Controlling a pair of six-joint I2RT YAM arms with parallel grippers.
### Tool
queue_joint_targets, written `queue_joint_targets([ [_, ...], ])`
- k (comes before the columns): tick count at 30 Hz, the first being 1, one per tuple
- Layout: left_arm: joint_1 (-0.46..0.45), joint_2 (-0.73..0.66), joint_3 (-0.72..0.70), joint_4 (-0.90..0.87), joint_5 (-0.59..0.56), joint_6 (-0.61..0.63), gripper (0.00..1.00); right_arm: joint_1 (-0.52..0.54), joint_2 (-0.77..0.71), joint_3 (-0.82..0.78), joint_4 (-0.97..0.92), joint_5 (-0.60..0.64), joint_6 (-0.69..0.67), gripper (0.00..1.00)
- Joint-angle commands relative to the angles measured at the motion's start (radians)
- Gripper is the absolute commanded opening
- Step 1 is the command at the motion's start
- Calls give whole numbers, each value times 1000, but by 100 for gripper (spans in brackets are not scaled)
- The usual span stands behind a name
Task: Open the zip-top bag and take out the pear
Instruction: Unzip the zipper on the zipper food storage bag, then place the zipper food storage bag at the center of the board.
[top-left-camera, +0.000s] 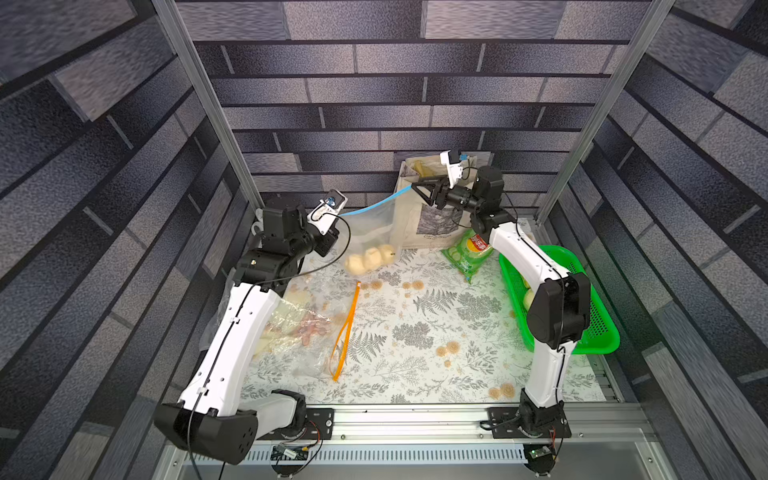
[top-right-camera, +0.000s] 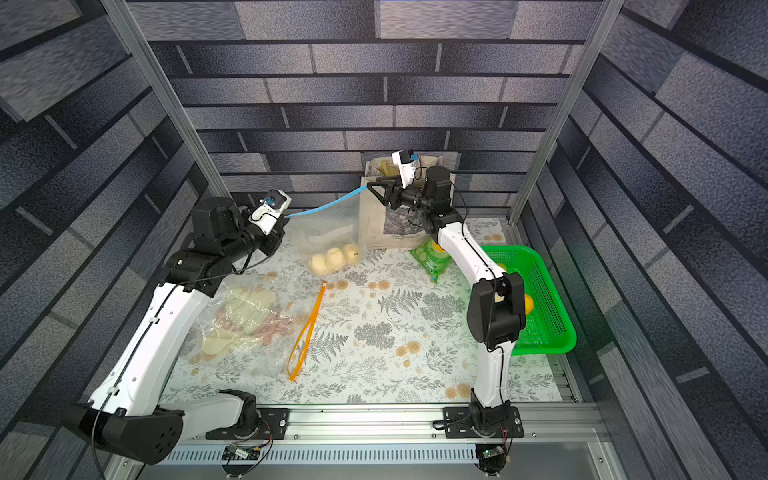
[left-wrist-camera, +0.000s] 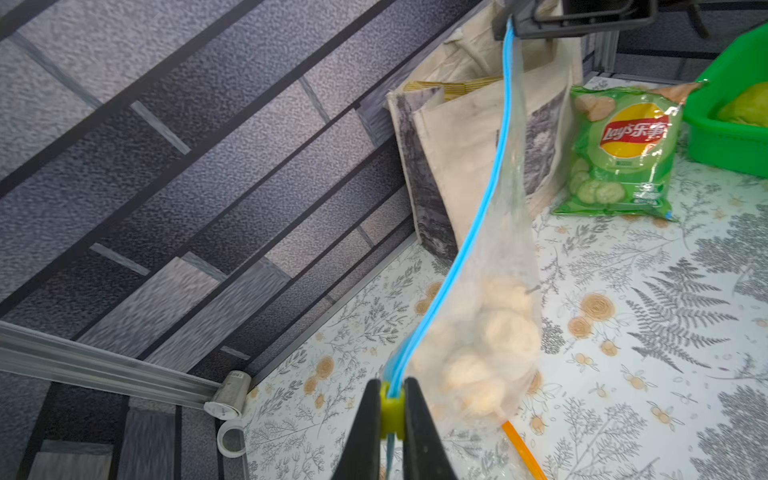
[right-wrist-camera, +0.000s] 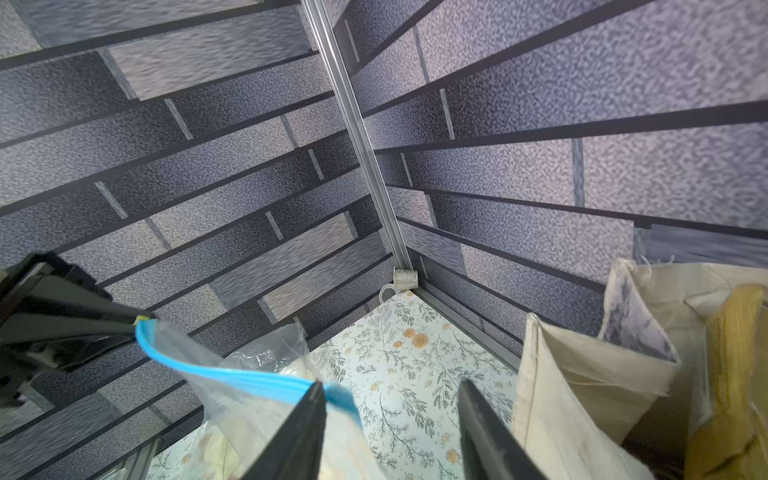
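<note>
Jaws clamped on the yellow-green slider (left-wrist-camera: 392, 411) of the clear zip-top bag (left-wrist-camera: 505, 232), left gripper (left-wrist-camera: 392, 384) should hold firm while those of right gripper (right-wrist-camera: 390, 384) gape wide.

Clear blue-sealed zip-top bag (top-left-camera: 370, 224) hanging stretched, above table; pale pears (top-left-camera: 371, 258) bunched at bottom.

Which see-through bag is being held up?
The blue-zip bag: the left claw pinches its yellow slider, lifting its top. The orange-zip bag lies flat on the table.

Top views overhead; wrist cameras close (sharing zip-top bag (left-wrist-camera: 503, 249))
</note>
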Motion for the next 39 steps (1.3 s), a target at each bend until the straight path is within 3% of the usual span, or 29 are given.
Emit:
queue_joint_targets([
  [1, -101, -67, -106, -21, 17, -13, 1, -2, -63, -106, -24, 22, -44, 66],
  [4, -223, -45, -129, -107, 37, 0, 2, -2, -161, -200, -115, 50, -98, 67],
  [7, -344, -16, -147, -125, -29, -19, 2, -2, -254, -244, -284, 117, -116, 66],
  [14, -457, 40, -192, -96, 3, -107, 13, -2, -475, -441, -532, 188, -71, 64],
  [17, -468, 84, -212, -75, 40, -134, 22, -2, -545, -511, -633, 220, -44, 63],
  [22, -470, 143, -211, -12, 111, -196, 67, -17, -611, -615, -765, 219, 59, 53],
  [23, -465, 150, -200, -11, 125, -206, 71, -20, -623, -642, -767, 217, 81, 52],
  [31, -375, 108, -112, -140, 338, -242, 80, -88, -674, -840, -810, 155, 212, 51],
  [39, -375, 102, -9, -274, 556, -215, 81, -94, -663, -1017, -635, 76, 397, 47],
])
